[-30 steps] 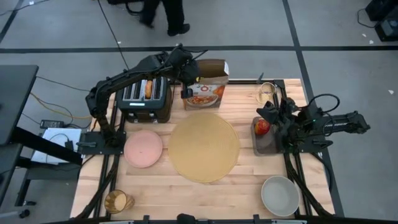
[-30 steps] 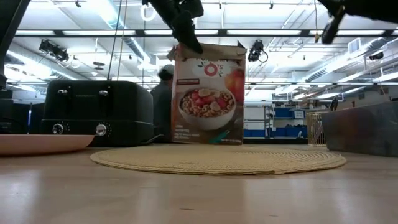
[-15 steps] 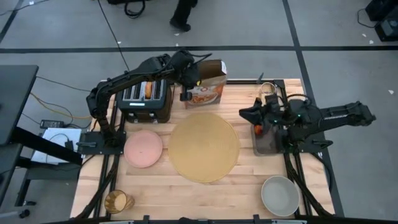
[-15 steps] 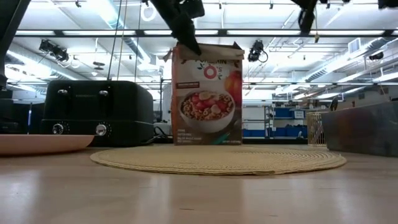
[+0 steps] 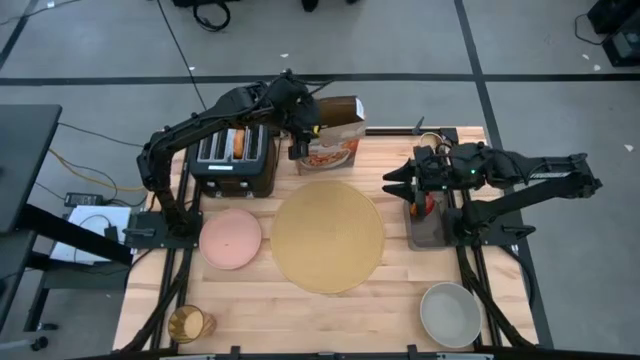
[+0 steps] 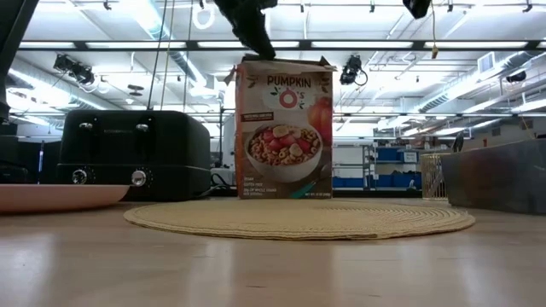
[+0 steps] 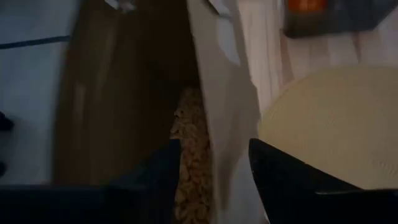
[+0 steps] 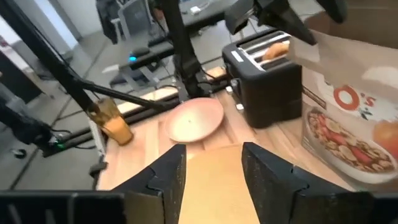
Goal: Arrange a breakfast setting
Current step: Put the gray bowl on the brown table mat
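I see my left gripper (image 5: 300,135) reaching to 12 o'clock, fingers spread astride the upright cereal box (image 5: 333,135) wall. My right gripper (image 5: 398,181) stretches level toward 9 o'clock, fingers apart, holding nothing, just past the apple (image 5: 424,203) in its tray (image 5: 428,232) at 3 o'clock.

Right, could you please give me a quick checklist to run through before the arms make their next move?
1. Placemat bare and ready for items: ok.
2. Left gripper open at the cereal box rim, one finger inside: ok.
3. Cereal box upright on the table: ok.
4. Right gripper open and empty, in the air between tray and placemat: ok.
5. Apple in the tray, not on the placemat: not ok.
6. Plate and bowl lie off the placemat: not ok.
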